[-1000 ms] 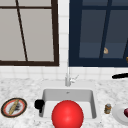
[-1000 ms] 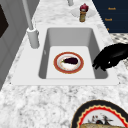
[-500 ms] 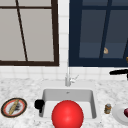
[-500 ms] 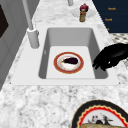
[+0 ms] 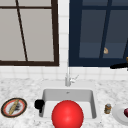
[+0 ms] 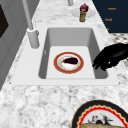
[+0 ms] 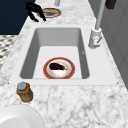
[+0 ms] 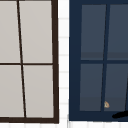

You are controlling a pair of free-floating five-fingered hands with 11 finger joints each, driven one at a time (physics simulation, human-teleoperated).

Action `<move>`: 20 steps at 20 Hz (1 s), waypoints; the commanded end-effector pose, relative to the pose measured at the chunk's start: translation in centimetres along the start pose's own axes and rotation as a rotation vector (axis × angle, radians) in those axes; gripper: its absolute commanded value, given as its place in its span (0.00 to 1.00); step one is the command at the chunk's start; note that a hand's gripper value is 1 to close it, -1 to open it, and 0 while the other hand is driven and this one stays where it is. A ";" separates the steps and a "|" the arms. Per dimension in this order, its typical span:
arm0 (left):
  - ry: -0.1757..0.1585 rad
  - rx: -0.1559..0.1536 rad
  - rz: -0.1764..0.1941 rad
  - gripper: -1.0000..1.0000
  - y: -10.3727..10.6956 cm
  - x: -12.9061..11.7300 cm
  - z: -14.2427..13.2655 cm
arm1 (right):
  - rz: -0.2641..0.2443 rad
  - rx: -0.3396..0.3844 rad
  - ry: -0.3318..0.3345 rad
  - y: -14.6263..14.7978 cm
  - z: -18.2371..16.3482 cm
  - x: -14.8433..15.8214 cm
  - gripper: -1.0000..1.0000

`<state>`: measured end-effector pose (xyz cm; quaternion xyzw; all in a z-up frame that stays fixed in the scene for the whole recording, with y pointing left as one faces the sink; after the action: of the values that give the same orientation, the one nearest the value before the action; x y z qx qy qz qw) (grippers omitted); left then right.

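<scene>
Hovering at the sink's (image 6: 105,40) front-left rim, left hand (image 6: 110,57) with fingers loosely curled downward, holding nothing; open basin beside it holds a plate (image 6: 68,62).

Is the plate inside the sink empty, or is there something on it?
Not empty. The red-rimmed plate lies flat on the sink floor with a dark eggplant on it.

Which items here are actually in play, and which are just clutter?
Likely in play: left hand at the sink rim; red-rimmed plate with eggplant in the basin.
Lying about: patterned plate, jar, white plate, red ball; right hand rising, high right.
</scene>
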<state>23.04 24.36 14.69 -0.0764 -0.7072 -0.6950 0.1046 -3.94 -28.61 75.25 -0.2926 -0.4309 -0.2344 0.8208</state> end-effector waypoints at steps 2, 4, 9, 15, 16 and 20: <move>0.000 0.000 0.000 0.50 0.0 0.0 0.0 | -0.096 -0.022 -0.051 0.9 -0.9 1.9 0.00; 0.000 0.000 0.000 0.50 0.0 0.0 0.0 | -0.114 -0.013 -0.050 1.3 -1.6 2.7 0.00; 0.000 0.000 0.000 0.50 0.0 0.0 0.0 | -0.128 -0.003 -0.066 2.6 -3.5 4.6 0.00; 0.000 0.000 0.000 0.50 0.0 0.0 0.0 | -0.102 0.015 -0.056 3.4 -7.0 7.7 0.00; 0.000 0.000 0.000 0.50 0.0 0.0 0.0 | -0.100 0.015 -0.047 3.4 -7.7 8.1 0.00; 0.000 0.000 0.000 0.50 0.0 0.0 0.0 | -0.053 0.021 0.003 4.1 -10.5 9.8 0.00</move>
<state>23.04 24.36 14.69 -0.0764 -0.7072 -0.6950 0.1046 7.71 -33.11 77.65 -0.2860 -0.4426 -0.2443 0.8140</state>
